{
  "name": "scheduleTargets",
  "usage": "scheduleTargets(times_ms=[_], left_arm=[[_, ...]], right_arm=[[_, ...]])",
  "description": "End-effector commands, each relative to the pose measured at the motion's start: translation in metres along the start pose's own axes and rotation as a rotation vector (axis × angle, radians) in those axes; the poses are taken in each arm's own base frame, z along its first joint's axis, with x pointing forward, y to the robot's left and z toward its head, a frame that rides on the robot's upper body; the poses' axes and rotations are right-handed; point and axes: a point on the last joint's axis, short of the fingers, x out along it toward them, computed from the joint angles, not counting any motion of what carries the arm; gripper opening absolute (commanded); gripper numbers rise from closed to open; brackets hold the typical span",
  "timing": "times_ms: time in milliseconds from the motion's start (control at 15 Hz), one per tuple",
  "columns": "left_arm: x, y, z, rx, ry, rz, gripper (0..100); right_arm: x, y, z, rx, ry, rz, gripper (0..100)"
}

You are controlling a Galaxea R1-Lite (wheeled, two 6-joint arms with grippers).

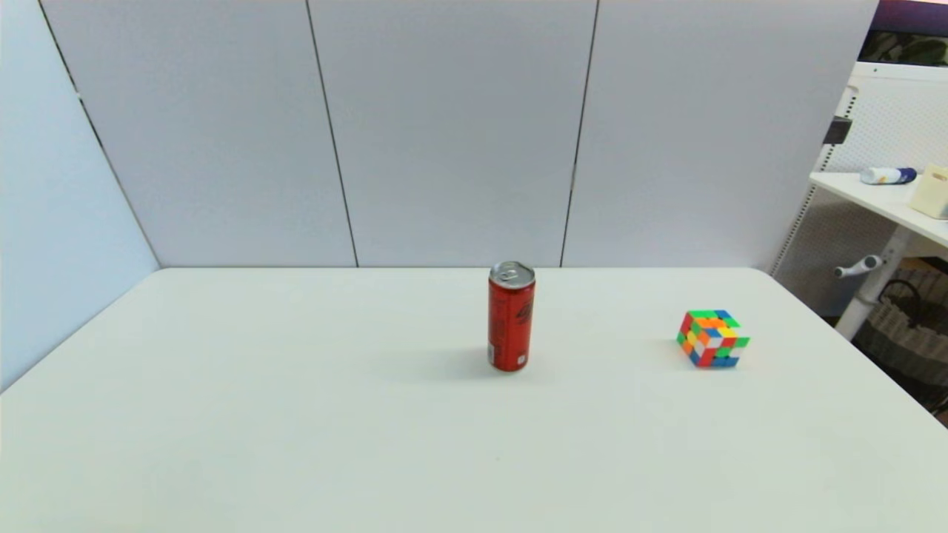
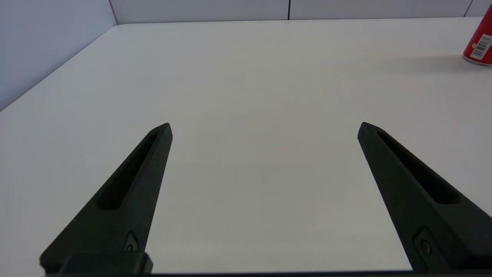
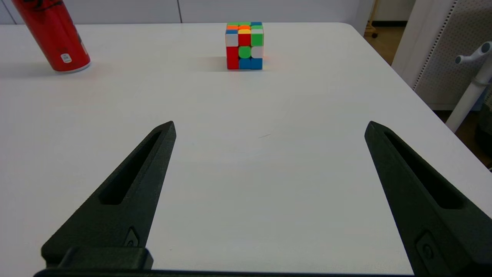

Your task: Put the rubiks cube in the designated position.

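Two hands: neither shows in the head view, so both arms sit low at the near edge, each seen only through its own wrist camera.
Tabletop (image 1: 296, 414): white and plain, with no mark that I can see for the target spot; the designated position cannot be picked out from these views.
Can (image 1: 511, 316): tall, red, upright near the middle of the tabletop, well apart from the cube on its left side.
Cube (image 1: 712, 338): rests flat on the tabletop toward the robot's right, near the right edge, untouched, with one corner turned toward the head camera.
Right hand (image 3: 269, 129): released, fingers spread wide with nothing between them; the cube (image 3: 244, 45) lies straight ahead of it, still well apart.
Left hand (image 2: 264, 127): released too, fingers wide over bare tabletop, with only the can's base (image 2: 478, 48) at the far side of its view; it looks idle.
Step in hand: the very start, by my reading; no reach or grasp is made yet.
Next move: the right hand seems best placed; it needs to travel forward to the cube, straddle two opposite faces squarely, and clench without nudging it toward the edge.
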Motion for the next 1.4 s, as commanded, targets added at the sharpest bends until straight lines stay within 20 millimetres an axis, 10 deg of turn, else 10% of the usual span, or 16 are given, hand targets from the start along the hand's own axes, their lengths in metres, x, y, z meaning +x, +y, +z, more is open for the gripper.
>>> scheduleTargets(times_ms=[67, 467, 867, 1400], left_arm=[[0.000, 0.000, 0.000, 0.000, 0.001, 0.000, 100], [0.000, 0.000, 0.000, 0.000, -0.001, 0.000, 100], [0.000, 0.000, 0.000, 0.000, 0.001, 0.000, 100], [0.000, 0.000, 0.000, 0.000, 0.001, 0.000, 100]], right_arm=[[0.000, 0.000, 0.000, 0.000, 0.001, 0.000, 100], [0.001, 0.000, 0.020, 0.000, 0.015, 0.002, 100], [0.027, 0.000, 0.143, -0.006, -0.028, 0.006, 100], [0.167, 0.003, 0.272, 0.003, 0.004, 0.008, 100]])
